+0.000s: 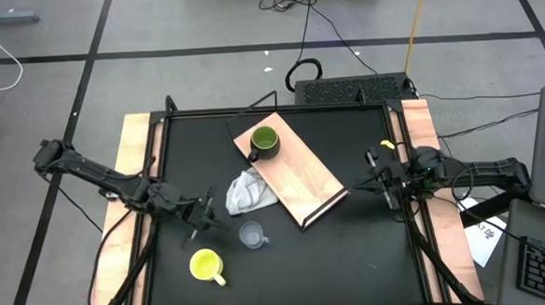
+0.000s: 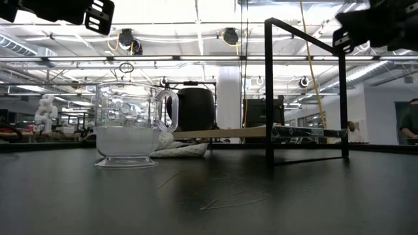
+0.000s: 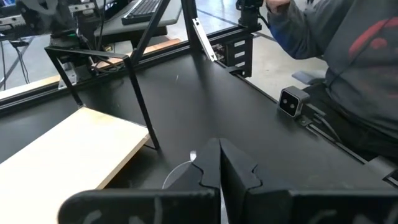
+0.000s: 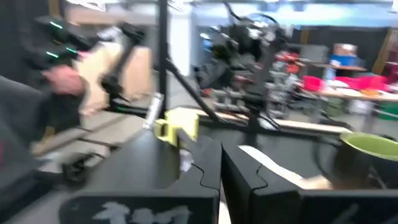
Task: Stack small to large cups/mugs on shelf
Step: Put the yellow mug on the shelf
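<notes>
- The green mug [image 1: 264, 142] is standing on the far end of the shelf [image 1: 297, 175], which is lying at an angle on the table [image 1: 352, 251].
- The glass cup [image 1: 251, 235] and the yellow mug [image 1: 206, 265] are sitting on the table, nearer, apart from each other.
- A white cloth [image 1: 247, 192] is touching the shelf's left edge.
- The left gripper [image 1: 204, 215] is hanging left of the cloth, fingers together, holding nothing.
- The right gripper [image 1: 378, 172] is hanging right of the shelf, fingers together, also holding nothing.

Left hand [image 1: 204, 215] and right hand [image 1: 378, 176] both hover closed, facing inward.
</notes>
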Robot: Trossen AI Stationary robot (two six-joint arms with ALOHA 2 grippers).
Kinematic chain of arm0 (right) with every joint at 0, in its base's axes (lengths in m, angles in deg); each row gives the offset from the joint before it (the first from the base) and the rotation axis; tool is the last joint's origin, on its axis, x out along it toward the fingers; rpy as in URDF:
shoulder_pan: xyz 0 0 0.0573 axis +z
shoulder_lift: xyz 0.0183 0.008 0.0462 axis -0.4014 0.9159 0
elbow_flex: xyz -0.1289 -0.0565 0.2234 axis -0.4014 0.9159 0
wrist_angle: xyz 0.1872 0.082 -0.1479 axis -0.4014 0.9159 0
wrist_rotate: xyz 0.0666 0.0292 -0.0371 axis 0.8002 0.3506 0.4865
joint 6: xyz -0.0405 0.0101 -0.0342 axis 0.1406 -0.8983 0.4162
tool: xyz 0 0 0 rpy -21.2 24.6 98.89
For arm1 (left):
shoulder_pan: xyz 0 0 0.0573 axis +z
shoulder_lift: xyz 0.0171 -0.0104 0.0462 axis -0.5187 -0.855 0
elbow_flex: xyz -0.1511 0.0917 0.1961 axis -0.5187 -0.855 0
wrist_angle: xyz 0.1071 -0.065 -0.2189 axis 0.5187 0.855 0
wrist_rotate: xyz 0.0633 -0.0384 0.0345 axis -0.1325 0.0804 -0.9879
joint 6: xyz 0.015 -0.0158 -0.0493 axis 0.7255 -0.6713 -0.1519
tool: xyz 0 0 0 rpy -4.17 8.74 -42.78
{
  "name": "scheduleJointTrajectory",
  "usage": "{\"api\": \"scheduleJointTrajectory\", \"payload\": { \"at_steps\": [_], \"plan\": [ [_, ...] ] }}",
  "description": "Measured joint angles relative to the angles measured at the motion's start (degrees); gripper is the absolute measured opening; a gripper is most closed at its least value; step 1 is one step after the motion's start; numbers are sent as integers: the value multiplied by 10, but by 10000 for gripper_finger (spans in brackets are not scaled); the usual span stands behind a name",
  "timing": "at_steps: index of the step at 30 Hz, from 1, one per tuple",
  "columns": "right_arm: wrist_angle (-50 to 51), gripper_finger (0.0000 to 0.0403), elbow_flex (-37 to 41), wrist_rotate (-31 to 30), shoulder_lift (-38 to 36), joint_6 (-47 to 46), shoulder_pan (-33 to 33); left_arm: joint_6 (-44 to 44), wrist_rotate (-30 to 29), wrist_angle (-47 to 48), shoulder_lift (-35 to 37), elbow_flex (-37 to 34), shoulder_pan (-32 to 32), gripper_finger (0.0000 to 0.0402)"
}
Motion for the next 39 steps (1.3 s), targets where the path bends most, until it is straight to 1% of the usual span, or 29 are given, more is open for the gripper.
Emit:
{"api": "scheduleJointTrajectory", "payload": {
  "at_steps": [2, 4, 8, 11, 16, 18, 23, 27, 32, 39],
  "plan": [
    [-12, 0, 0, 30, 0, -17, 0, 0, 0, 0, 0, 0, -1, 0],
    [-13, 0, 0, 46, 0, -29, 0, 0, 0, 0, 0, 0, -1, 0],
    [-6, 0, 0, 47, 0, -50, 5, 1, 0, 6, 0, 0, -1, 0],
    [-5, 0, 0, 62, 0, -60, 28, 1, 0, 16, 0, 0, -1, 0],
    [1, 0, 0, 60, 8, -56, 91, -3, 0, 24, 0, 0, -1, 0],
    [-3, 0, 0, 48, 22, -52, 117, -3, 0, 25, 0, 0, -1, 0],
    [-6, 0, 0, -27, 67, -38, 176, -9, 1, 27, 0, 0, -1, 0],
    [-15, 0, 0, -65, 102, -25, 211, -9, 1, 31, 0, 0, -1, 0],
    [-55, 0, 0, -64, 127, -15, 237, -12, 2, 31, 0, 0, -1, 0],
    [-70, 0, 0, -65, 131, -10, 253, -20, 2, 34, 12, 0, -26, 0]
  ]
}}
